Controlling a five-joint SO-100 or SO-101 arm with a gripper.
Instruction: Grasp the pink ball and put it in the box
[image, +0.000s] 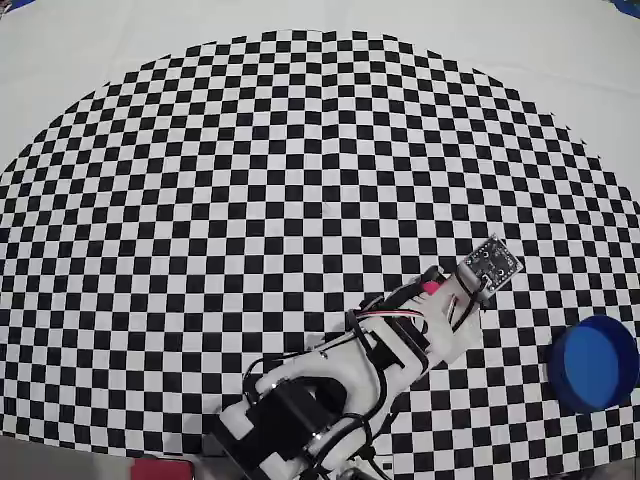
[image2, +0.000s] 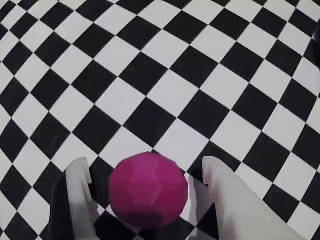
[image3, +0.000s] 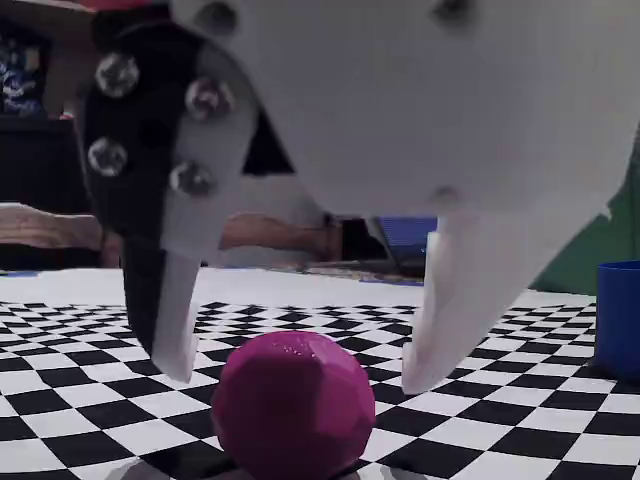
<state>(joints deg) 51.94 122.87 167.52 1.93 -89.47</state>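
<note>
Nearest your wrist camera, the pink ball (image2: 148, 190) sits low in the frame on the checkered mat (image2: 165, 95), between the two white fingers (image2: 80, 180). Your gripper (image2: 146, 172) is spread wider than the ball, with a gap on each side, gripping nothing. The fixed view shows the fingertips (image3: 180, 350) just above the mat, flanking the ball (image3: 292, 405). Only the overhead view shows the whole blue box (image: 596, 362), at the right edge, well apart from the gripper (image: 440, 290). The ball is round, with no long axis.
</note>
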